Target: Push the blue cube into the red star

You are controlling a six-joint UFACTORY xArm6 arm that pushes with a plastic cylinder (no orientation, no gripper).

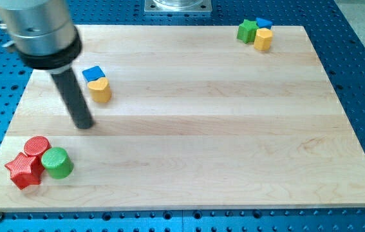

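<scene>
The blue cube (93, 73) lies at the view's upper left, touching a yellow heart-shaped block (99, 90) just below it. The red star (24, 171) lies at the view's lower left corner, touching a red cylinder (37, 147) above it and close to a green cylinder (57, 162) on its right. My tip (85, 124) rests on the board below and a little left of the yellow block, apart from it, and above and right of the red star group.
A green star (247, 30), another blue block (263, 23) and a yellow block (263, 39) cluster at the view's upper right. The wooden board (201, 116) is bordered by a blue perforated table.
</scene>
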